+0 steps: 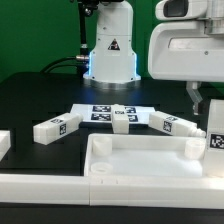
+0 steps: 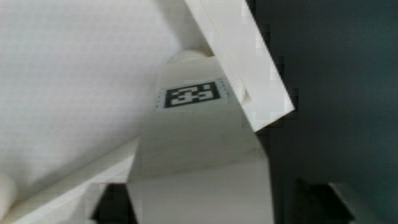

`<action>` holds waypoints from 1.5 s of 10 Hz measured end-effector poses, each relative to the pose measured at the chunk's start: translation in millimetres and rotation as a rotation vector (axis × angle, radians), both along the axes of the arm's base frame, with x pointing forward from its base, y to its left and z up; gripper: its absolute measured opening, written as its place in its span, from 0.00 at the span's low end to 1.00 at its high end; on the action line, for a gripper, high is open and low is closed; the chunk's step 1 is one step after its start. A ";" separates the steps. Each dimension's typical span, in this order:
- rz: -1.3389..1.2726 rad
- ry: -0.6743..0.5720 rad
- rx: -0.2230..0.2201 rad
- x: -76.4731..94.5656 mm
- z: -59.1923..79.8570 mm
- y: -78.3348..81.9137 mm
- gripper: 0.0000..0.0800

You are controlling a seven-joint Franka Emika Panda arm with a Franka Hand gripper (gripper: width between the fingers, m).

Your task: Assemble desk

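The desk panel (image 1: 140, 162), white and flat with a raised rim, lies at the front of the black table. My gripper (image 1: 205, 112) hangs over its near corner at the exterior view's right. It is closing on a white square-section leg (image 1: 215, 140) that stands upright there with its tag facing the camera. In the wrist view the leg (image 2: 196, 135) is between my dark fingers (image 2: 118, 200), the gripper (image 2: 214, 205) around its near end, with the panel's surface (image 2: 71, 80) and rim (image 2: 240, 60) beyond. Whether the leg's foot touches the panel is hidden.
Three loose tagged legs lie behind the panel: one at the left (image 1: 55, 127), one in the middle (image 1: 120, 120), one right of it (image 1: 172, 125). The marker board (image 1: 98, 112) lies under them. The white robot pedestal (image 1: 110, 55) stands at the back. A white part (image 1: 3, 145) shows at the left edge.
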State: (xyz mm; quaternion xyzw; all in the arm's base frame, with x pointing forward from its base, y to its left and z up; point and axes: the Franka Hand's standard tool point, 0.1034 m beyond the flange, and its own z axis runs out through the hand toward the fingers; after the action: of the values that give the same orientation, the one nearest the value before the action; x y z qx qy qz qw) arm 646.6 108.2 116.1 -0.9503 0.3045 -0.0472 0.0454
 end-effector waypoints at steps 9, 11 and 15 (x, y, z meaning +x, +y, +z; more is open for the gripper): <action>-1.026 0.082 0.121 -5.2 -0.8 -3.1 0.36; -0.695 0.059 0.084 -4.1 -0.1 -2.9 0.45; -0.205 0.038 0.022 -7.1 -5.3 4.5 0.80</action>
State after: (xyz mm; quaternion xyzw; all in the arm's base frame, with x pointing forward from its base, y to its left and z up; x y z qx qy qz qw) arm 639.5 112.7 110.8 -0.9142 0.4015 -0.0304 0.0450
